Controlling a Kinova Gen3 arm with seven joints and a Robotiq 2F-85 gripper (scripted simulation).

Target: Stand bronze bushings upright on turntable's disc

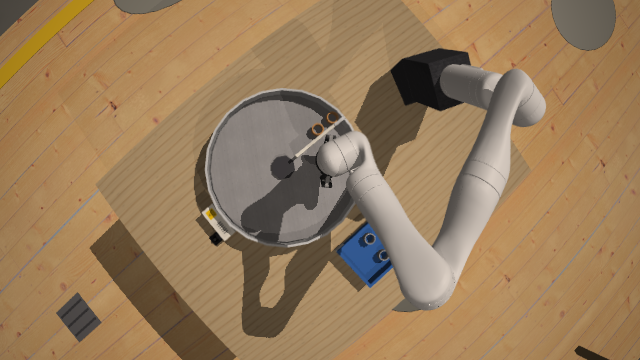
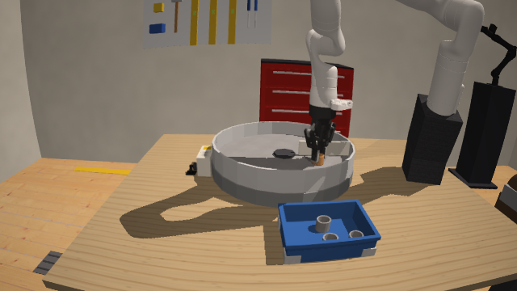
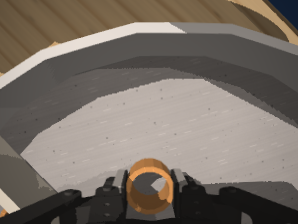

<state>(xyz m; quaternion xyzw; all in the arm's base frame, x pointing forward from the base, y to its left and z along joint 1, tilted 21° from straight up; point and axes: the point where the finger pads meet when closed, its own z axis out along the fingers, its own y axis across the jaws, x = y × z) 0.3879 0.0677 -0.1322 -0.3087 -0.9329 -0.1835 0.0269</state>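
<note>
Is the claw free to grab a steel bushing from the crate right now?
Probably not: the claw is shut on a bronze bushing over the disc. The crate itself is open-topped and unobstructed.

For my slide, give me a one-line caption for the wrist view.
Pincer shut on a bronze bushing, poised above the turntable's grey disc inside its raised rim.

Bronze-orange bushing [image 3: 149, 185] showing at bottom centre, black gripper [image 2: 319, 142] around it. Disc [image 1: 250, 150] showing speckled grey, hub [image 2: 283, 153] black. Crate [image 2: 292, 234] in the exterior view showing blue, steel bushings [image 2: 323, 223] grey. Table [image 2: 161, 242] showing striped tan wood grain.
</note>
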